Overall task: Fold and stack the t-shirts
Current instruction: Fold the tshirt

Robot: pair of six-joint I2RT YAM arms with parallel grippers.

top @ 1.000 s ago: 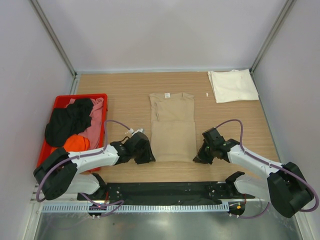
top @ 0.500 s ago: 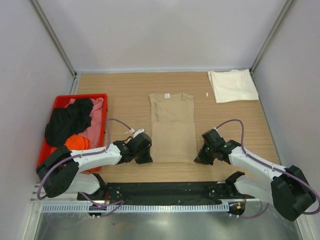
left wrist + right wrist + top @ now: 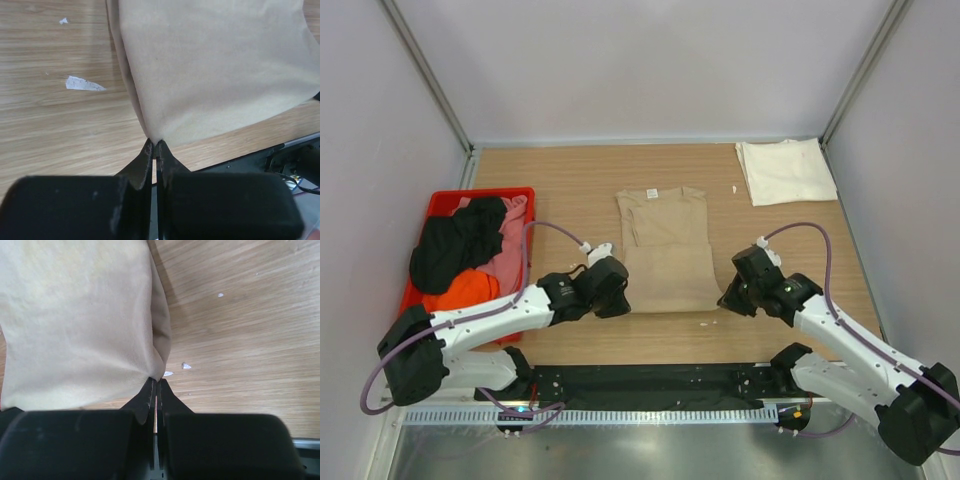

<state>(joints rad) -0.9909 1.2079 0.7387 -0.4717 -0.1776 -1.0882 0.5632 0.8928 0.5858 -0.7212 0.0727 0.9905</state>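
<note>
A tan t-shirt (image 3: 665, 250) lies folded lengthwise on the wooden table (image 3: 570, 190), collar toward the far side. My left gripper (image 3: 620, 305) is shut on its near left corner (image 3: 154, 137), and my right gripper (image 3: 723, 300) is shut on its near right corner (image 3: 157, 374). Both corners are raised off the wood, so the near hem hangs between them. A cream-white t-shirt (image 3: 785, 170) rests folded at the far right corner. Black (image 3: 455, 245), pink (image 3: 505, 250) and orange (image 3: 465, 290) t-shirts are heaped in the red bin (image 3: 480, 198).
The red bin stands at the table's left edge beside my left arm. Small white scraps lie on the wood (image 3: 82, 83), (image 3: 185, 366). A black rail (image 3: 640, 380) runs along the near edge. Grey walls close in the table on three sides.
My left gripper closed on the tan t-shirt's near left corner. Both grippers then rose and moved a little away from the near edge, lifting the hem.
</note>
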